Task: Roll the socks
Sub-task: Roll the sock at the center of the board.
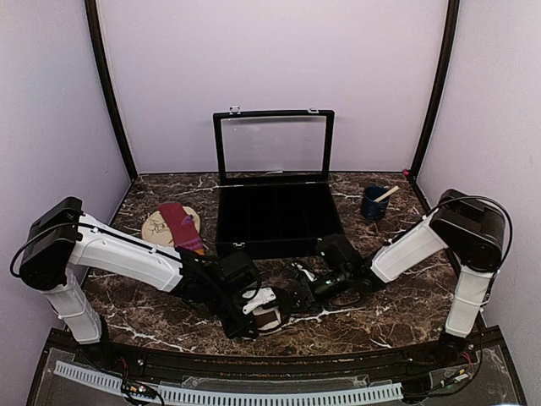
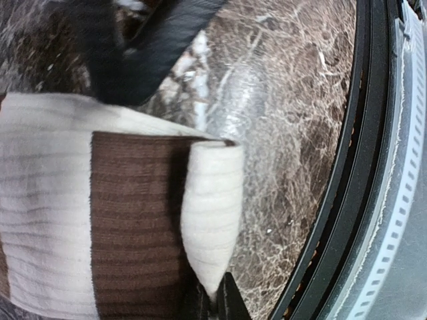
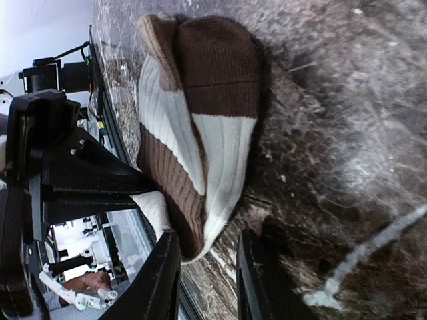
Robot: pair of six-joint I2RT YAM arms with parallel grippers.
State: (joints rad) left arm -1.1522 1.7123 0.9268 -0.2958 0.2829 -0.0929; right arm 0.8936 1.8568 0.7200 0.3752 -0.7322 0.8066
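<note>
The cream-beige sock with brown patches (image 2: 133, 220) lies partly folded on the marble table near the front edge, also seen as a small bundle (image 1: 269, 316). My left gripper (image 2: 215, 303) is shut on its folded cream end (image 2: 213, 207). In the right wrist view the same sock (image 3: 200, 133) lies doubled over. My right gripper (image 3: 208, 243) is open, and the sock's pointed end reaches just between its fingers (image 3: 160, 280), next to the left one. The maroon sock (image 1: 180, 224) lies flat at the back left, apart from both grippers.
A tan oval mat (image 1: 155, 227) lies under the maroon sock. A black display case (image 1: 279, 218) with its glass lid raised stands at the centre back. A blue mug (image 1: 373, 205) with a stick is at the back right. The table's black front rail (image 2: 373, 167) runs close to the sock.
</note>
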